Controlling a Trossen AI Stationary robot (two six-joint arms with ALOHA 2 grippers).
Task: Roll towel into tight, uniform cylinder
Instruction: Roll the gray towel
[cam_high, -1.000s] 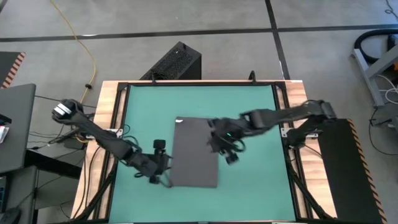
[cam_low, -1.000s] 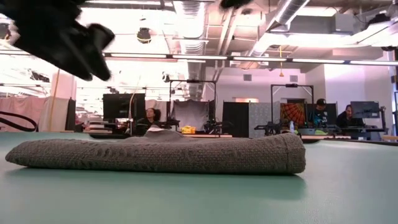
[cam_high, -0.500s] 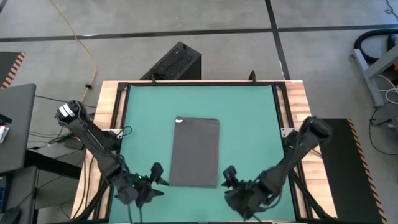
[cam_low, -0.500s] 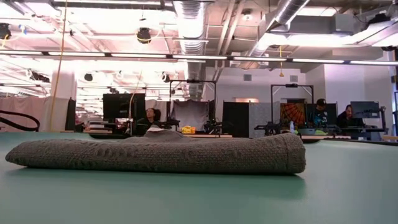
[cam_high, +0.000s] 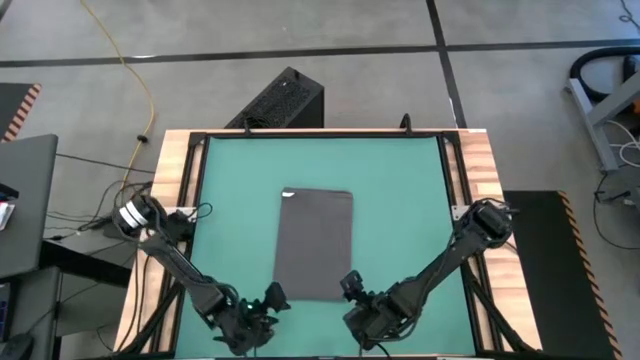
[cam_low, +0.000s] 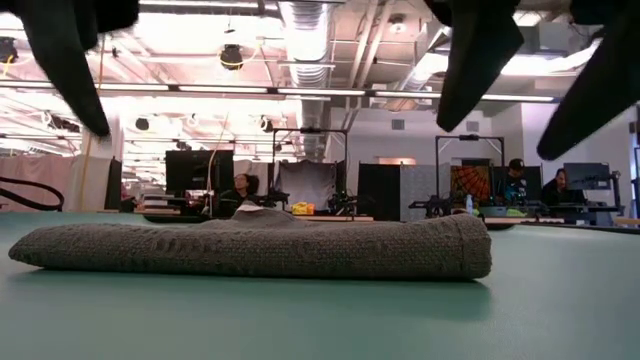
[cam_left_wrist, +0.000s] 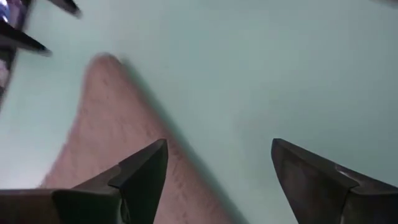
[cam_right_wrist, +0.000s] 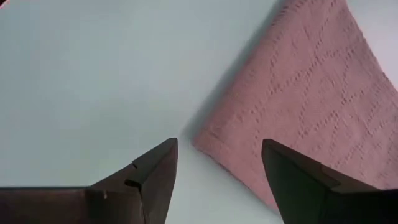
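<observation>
The dark grey towel (cam_high: 314, 243) lies flat as a folded rectangle on the teal mat (cam_high: 400, 180), its long side running near to far; a small white tag (cam_high: 288, 196) shows at its far left corner. It also shows in the low view (cam_low: 260, 247). My left gripper (cam_high: 272, 298) is open, just off the towel's near left corner (cam_left_wrist: 93, 124). My right gripper (cam_high: 350, 285) is open, just off the near right corner (cam_right_wrist: 205, 140). Neither touches the towel.
A black box (cam_high: 280, 98) stands on the floor beyond the table's far edge. The table's wooden frame (cam_high: 170, 180) borders the mat. Bare mat lies left, right and beyond the towel. People sit at desks in the room behind (cam_low: 515, 180).
Both grippers have left the towel's sides and gone toward the table's near edge, then come in toward the towel's near corners. The right arm has swung from over the towel's right edge to the near side. The towel has stayed where it was.
</observation>
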